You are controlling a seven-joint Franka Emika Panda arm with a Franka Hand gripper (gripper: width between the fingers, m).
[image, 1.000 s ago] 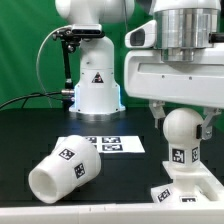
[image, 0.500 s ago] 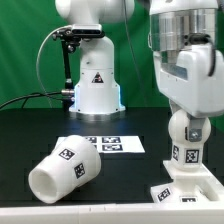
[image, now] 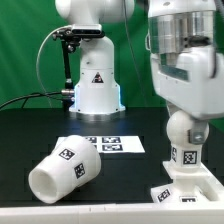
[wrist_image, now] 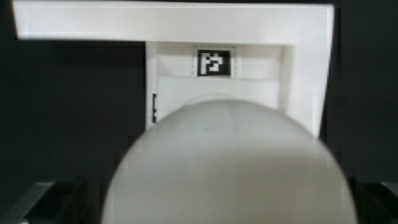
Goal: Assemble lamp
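The round-headed bulb (image: 181, 140) stands upright on the blocky square base (image: 188, 190) at the front of the exterior view's right. My gripper (image: 184, 122) hangs straight over the bulb, with a jaw on each side of its head. In the wrist view the bulb (wrist_image: 222, 160) fills the space between the dark jaws, with thin dark gaps on both sides, so my gripper (wrist_image: 222, 208) looks open. The base (wrist_image: 267, 60) with its tag lies beyond the bulb. The tapered shade (image: 62, 170) lies on its side at the front of the exterior view's left.
The marker board (image: 112, 145) lies flat on the black table between the shade and the base. The white robot pedestal (image: 95, 92) with a triangle sticker stands behind it. A green backdrop closes the back.
My gripper has turned about its vertical axis over the bulb, from broadside to narrow-side view. The bulb's tags have turned to the left. The shade and base have not moved.
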